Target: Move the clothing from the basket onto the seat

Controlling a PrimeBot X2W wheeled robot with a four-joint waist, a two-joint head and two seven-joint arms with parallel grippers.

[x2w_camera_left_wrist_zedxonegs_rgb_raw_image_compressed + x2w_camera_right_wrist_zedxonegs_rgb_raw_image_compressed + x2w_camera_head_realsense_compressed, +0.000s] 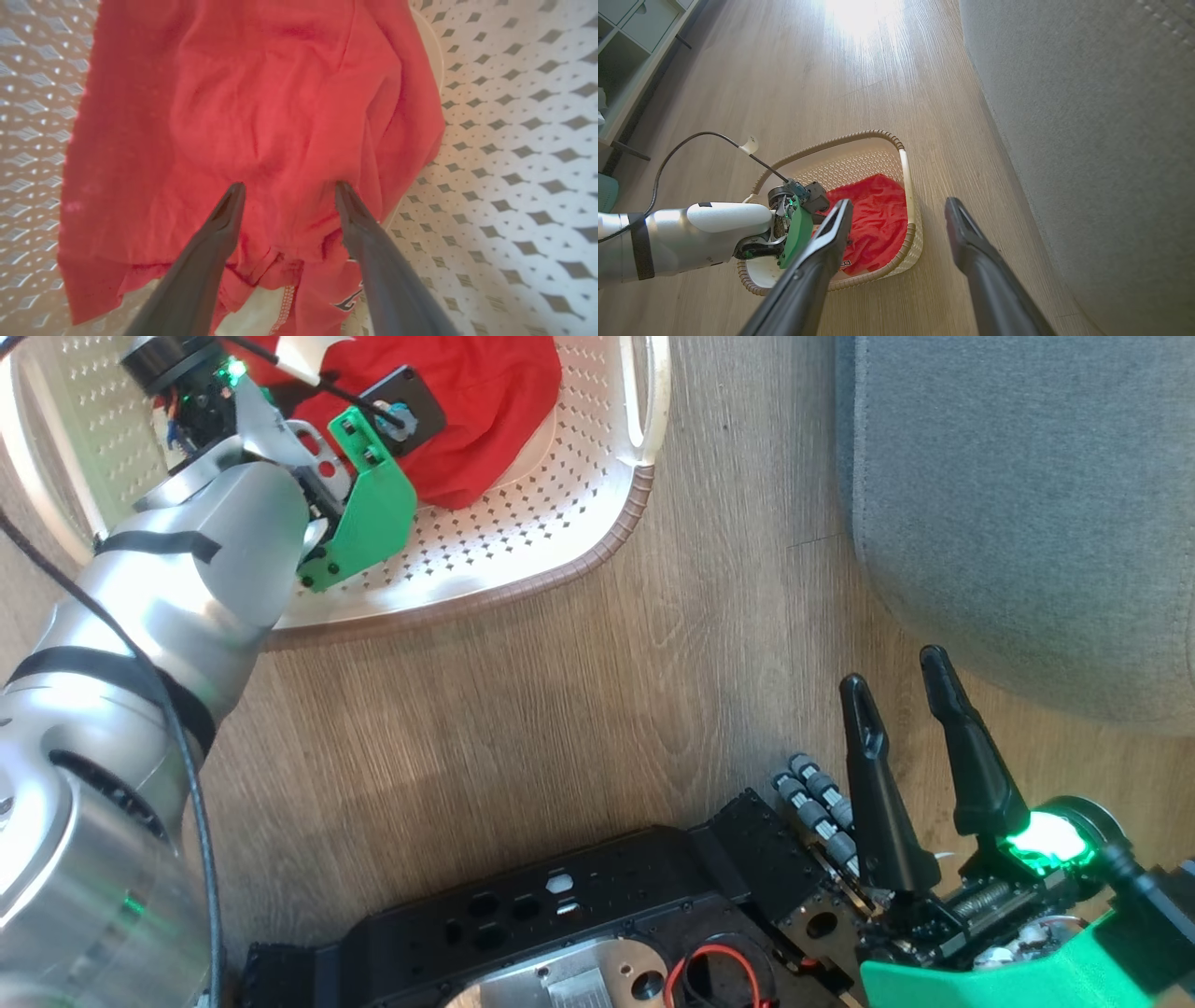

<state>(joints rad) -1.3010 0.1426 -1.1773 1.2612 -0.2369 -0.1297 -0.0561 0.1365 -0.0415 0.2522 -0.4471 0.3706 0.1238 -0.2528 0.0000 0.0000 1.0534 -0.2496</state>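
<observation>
From the head camera, the basket sits on the wooden floor at the upper left, with the red clothing bunched inside it. The left arm reaches down into the basket, and its wrist covers part of the cloth. The grey seat fills the upper right, apart from the basket with a strip of floor between them. The right end effector is at the lower right above the floor near the seat's rounded edge, its two dark fingers spread and holding nothing. In the left wrist view, the left end effector points straight at the clothing with its jaws wide apart. The tips are at the red fabric but not closed on it, and whether they touch it cannot be told. A white panel and a bit of dark lettering show at the bottom edge, with the basket's perforated wall on both sides. In the right wrist view, the right end effector's fingers are wide open and empty. Beyond them the basket stands on the floor just beside the seat, the clothing lies inside it, and a shelf unit is at the upper left.
</observation>
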